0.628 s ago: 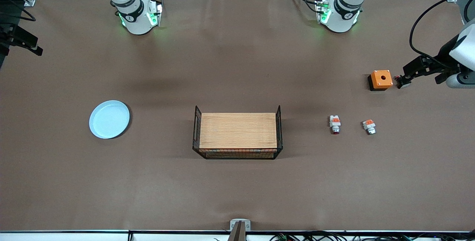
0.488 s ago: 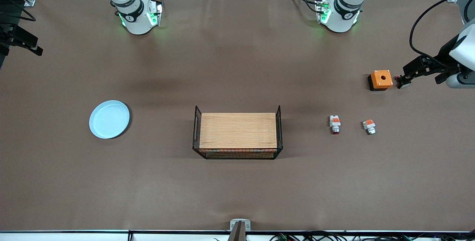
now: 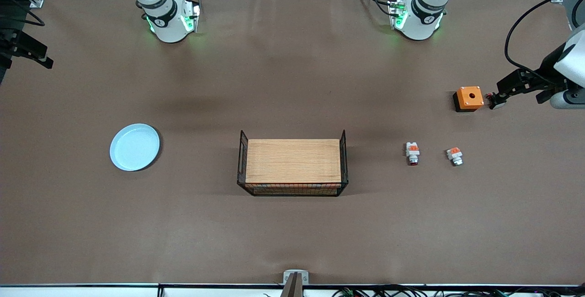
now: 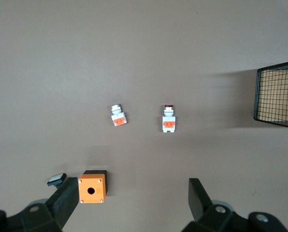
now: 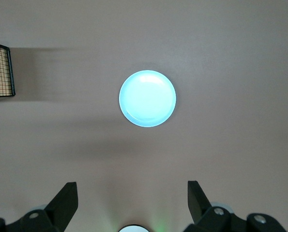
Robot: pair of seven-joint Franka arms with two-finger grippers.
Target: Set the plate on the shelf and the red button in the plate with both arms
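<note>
Right gripper (image 5: 129,203) spread wide high over the plate (image 3: 135,146) at its end, basket (image 3: 292,167) mid-table, red button (image 3: 412,153) beside a similar part (image 3: 454,156), left gripper (image 4: 131,203) open above them, fingers seen by front and wrist cameras, nothing moved since before.

We note the table (image 3: 292,233) under a matt brown cover, cloth-like, faintly creased. The plate (image 3: 135,146) is pale blue, smooth and glossy, catching a bright sheen in the right wrist view. The basket (image 3: 242,160) is thin black wire mesh; the block (image 3: 292,160) in it looks like light wood with fine grain. The red button (image 3: 412,153) looks like matt white and orange plastic, as does the orange box (image 3: 469,98).
</note>
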